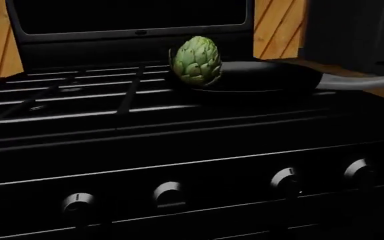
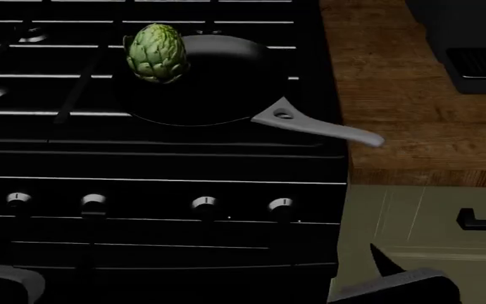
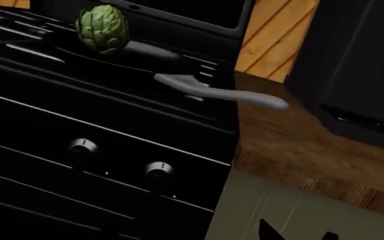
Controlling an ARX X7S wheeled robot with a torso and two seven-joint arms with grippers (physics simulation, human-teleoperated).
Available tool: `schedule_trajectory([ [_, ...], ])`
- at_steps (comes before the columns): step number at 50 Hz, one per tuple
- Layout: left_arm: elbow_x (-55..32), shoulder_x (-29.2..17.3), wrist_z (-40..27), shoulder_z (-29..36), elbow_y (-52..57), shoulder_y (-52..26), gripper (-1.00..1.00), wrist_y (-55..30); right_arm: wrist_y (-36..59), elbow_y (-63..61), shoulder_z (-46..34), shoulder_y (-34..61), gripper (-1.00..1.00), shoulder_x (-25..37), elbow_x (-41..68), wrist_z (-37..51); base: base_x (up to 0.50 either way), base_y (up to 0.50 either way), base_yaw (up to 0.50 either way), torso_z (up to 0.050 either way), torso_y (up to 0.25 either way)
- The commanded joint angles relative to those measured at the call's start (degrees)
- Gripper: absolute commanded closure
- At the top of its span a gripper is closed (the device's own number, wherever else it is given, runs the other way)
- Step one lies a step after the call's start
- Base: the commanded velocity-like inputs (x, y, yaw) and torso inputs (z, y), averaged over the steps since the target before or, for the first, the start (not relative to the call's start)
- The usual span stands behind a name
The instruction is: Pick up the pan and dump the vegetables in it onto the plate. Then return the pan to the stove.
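you're looking at one black gas stove, thin silver-edged grates on top and four round silver knobs along its front. one shallow black frying pan is sitting on the grates, its flat grey handle pointing out over the wooden countertop. one scaly green artichoke is resting in it. you can't tell either gripper's jaw state.

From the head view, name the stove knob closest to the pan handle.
The rightmost knob of the four; it sits almost directly below the pan handle's hole.
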Motion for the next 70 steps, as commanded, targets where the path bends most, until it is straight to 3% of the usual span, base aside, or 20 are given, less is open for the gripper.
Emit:
schedule_trajectory([
  [1,-10.7,-3.3,0.8,-6.8,16.2,-10.9,-1.00,-26.3,33.9,-21.1,8.8,14.8,-1.00,5.8,8.3,-6.2,0.00,0.00,0.00,0.000,0.000],
  [3,-13.2,-3.0,0.4,-9.3,18.9,-14.6,-1.00,-32.6,40.7,-23.1,13.3,20.9,-1.00,7.2,14.7,-5.5,0.00,0.00,0.00,0.000,0.000],
  [6,-17.1,-2.4,0.1,-12.7,22.6,-22.1,-1.00,-43.4,48.0,-23.0,20.6,28.6,-1.00,11.7,34.4,3.6,0.00,0.00,0.00,0.000,0.000],
  [8,-19.7,-2.1,-0.4,-14.3,23.6,-25.8,-1.00,-48.2,48.0,-19.5,23.4,31.8,-1.00,15.8,49.6,13.3,0.00,0.00,0.00,0.000,0.000],
  [10,-31.5,-4.8,-8.5,-15.9,20.7,-29.1,-1.00,-48.4,47.9,-14.5,24.2,36.8,-1.00,20.4,66.7,26.6,0.00,0.00,0.00,0.000,0.000],
  [13,-55.5,-9.7,-28.9,-14.8,14.3,-36.6,-1.00,-48.3,46.6,-7.7,21.6,44.2,-1.00,25.0,82.9,38.0,0.00,0.00,0.00,0.000,0.000],
  [18,-77.8,-15.0,-49.3,-8.5,6.0,-47.7,-1.00,-47.0,44.1,-0.8,13.2,55.3,-1.00,30.7,93.9,46.9,0.00,0.00,0.00,0.000,0.000],
  [21,-86.3,-17.8,-56.3,-4.1,1.6,-54.3,-1.00,-44.5,42.4,1.9,4.9,64.1,-1.00,33.3,101.4,53.1,0.00,0.00,0.00,0.000,0.000],
  [26,-92.8,-20.5,-60.4,-0.5,-1.8,-61.9,-1.00,-41.7,40.8,4.7,-4.6,75.1,-1.00,35.0,109.2,59.0,0.00,0.00,0.00,0.000,0.000],
  [35,-101.0,-23.8,-65.0,6.9,-7.0,-74.9,-1.00,-39.1,44.3,11.1,-13.1,92.7,-1.00,34.2,112.3,60.1,0.00,0.00,0.00,0.000,0.000],
  [44,-101.4,-24.2,-63.2,10.4,-15.2,-85.7,-1.00,-40.3,47.8,17.4,-22.3,108.0,-1.00,31.2,108.9,55.7,0.00,0.00,0.00,0.000,0.000],
  [70,-98.5,-24.5,-60.0,10.7,-15.1,-85.2,-1.00,-38.9,43.9,12.9,-29.0,104.1,-1.00,31.7,104.3,49.2,0.48,0.00,0.00,0.000,0.000],
])
